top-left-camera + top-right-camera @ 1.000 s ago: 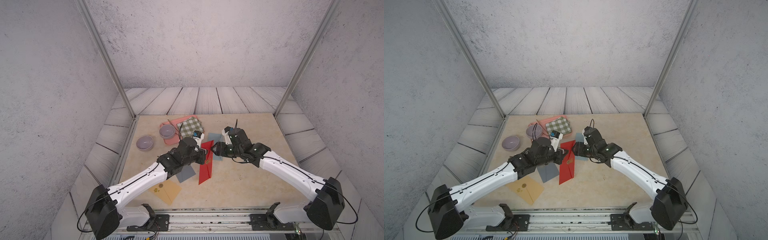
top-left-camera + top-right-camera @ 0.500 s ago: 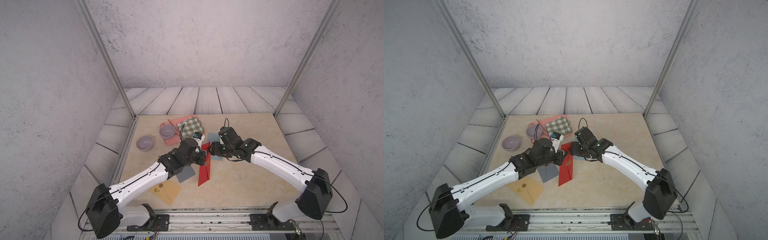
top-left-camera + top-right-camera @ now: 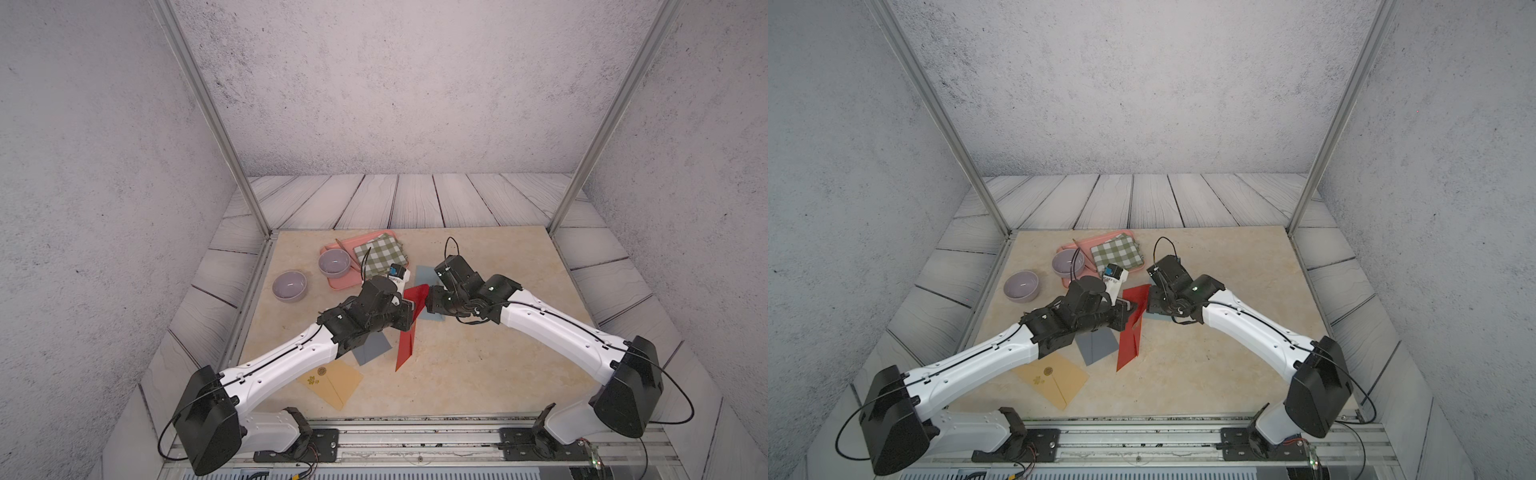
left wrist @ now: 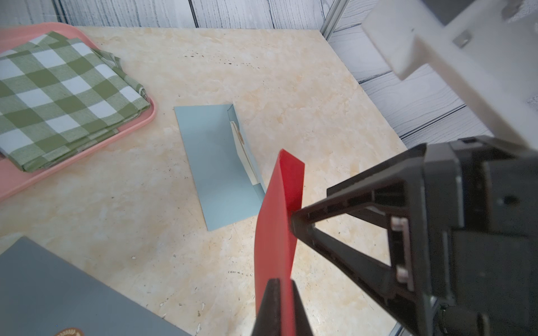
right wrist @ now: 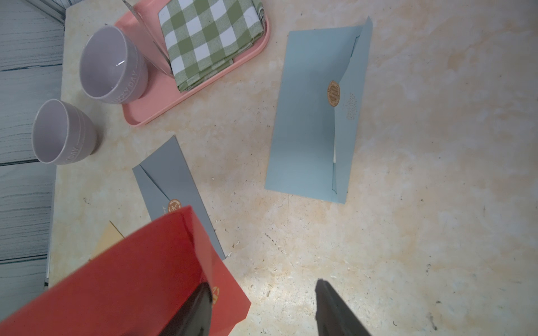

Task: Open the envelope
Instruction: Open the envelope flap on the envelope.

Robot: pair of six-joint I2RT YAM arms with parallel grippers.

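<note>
Take the tabletop (image 3: 478,374) as a dial in the top views, with twelve at the far wall. The red envelope (image 3: 407,336) is at the dial's centre. It is raised and stands nearly on edge, its long axis running from twelve down to about seven.

Your left gripper (image 4: 279,286) is pinched tight on it. In the left wrist view the red sheet runs between the two fingertips, and the frame cuts off everything below the pinch. You cannot tell from either top view whether the low corner touches the tabletop.

Your right gripper (image 5: 262,283) has its jaws apart. In the right wrist view one finger (image 5: 198,308) overlaps the red face and covers part of a gold seal (image 5: 216,294). The other stands clear over bare tabletop, and both are cut off at the frame edge. You cannot make out whether the red flap is lifted or sealed.

The blue envelope (image 5: 305,116) lies flat just toward twelve with its flap slightly raised, and in both top views the right wrist hides most of it. The grey envelope (image 3: 372,348) at eight is half under the left arm. The tan envelope (image 3: 334,380) at seven is partly covered too.

At eleven the pink tray (image 3: 345,283) holds a checked cloth (image 3: 380,253) and a bowl (image 3: 333,264). A second bowl (image 3: 289,286) sits off the tray at ten.
</note>
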